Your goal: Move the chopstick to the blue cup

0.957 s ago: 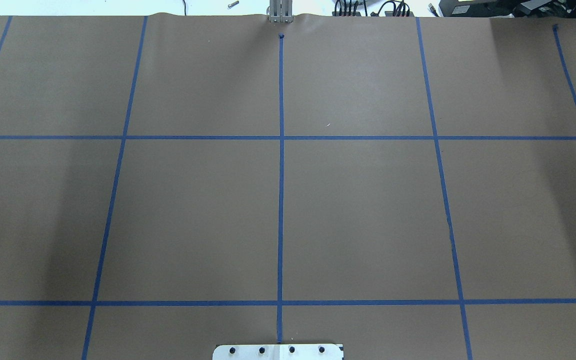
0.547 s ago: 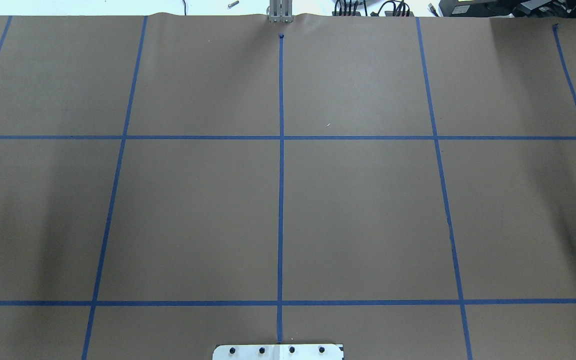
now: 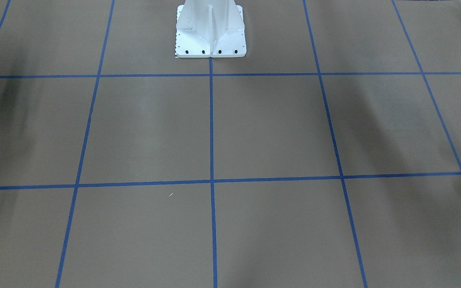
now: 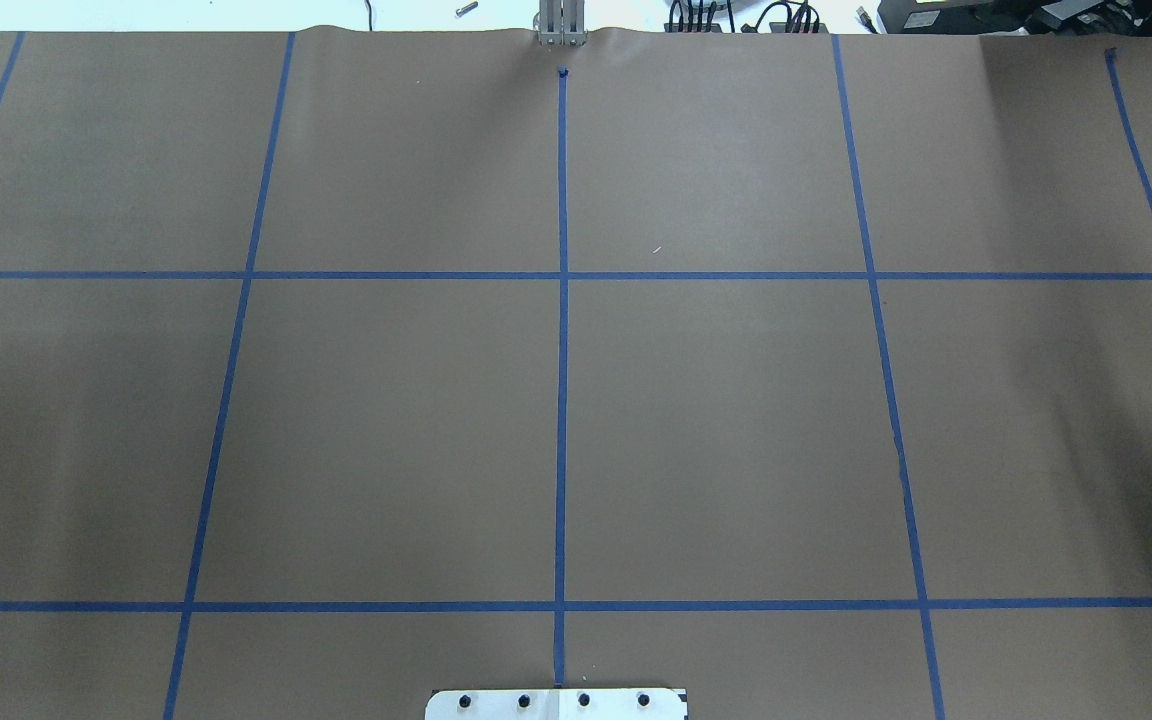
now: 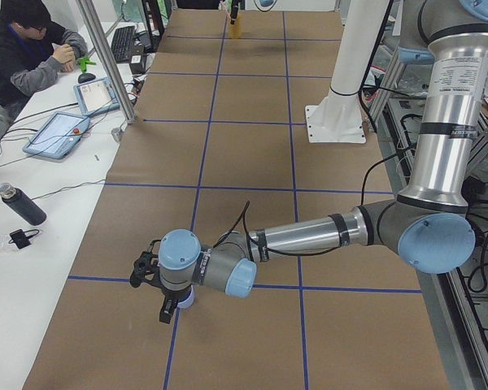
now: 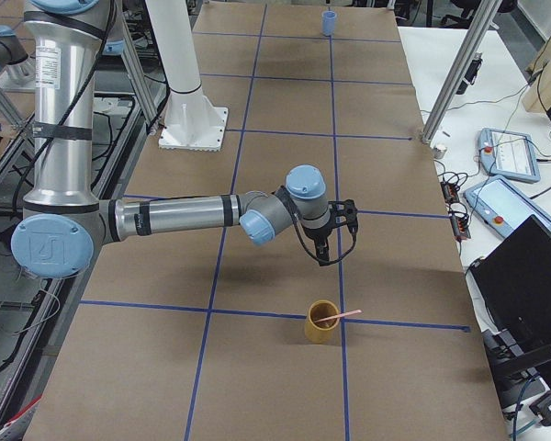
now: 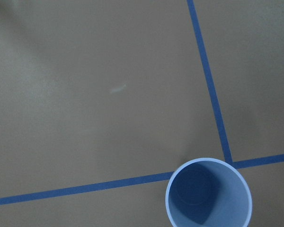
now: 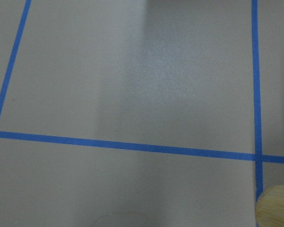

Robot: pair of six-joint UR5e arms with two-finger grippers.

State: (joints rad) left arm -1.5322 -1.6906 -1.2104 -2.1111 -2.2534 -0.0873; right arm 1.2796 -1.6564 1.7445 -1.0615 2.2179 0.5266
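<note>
Chopstick (image 6: pixel 339 316): thin, straight, pale pink

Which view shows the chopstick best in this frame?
Exterior right: the chopstick shows clearly, leaning in the tan cup, its tip past the rim. Exterior left has that cup far off, the chopstick too small to tell. Overhead and right wrist catch only the cup's edge; the other views show neither.

Brown-paper desk (image 4: pixel 386 430) with blue tape grid (image 4: pixel 562 400), tan cup (image 6: pixel 321 323) upright on it, person (image 5: pixel 24 49) seated off to one side by two tablets (image 5: pixel 57 134) and a black bottle (image 5: pixel 20 205)
</note>
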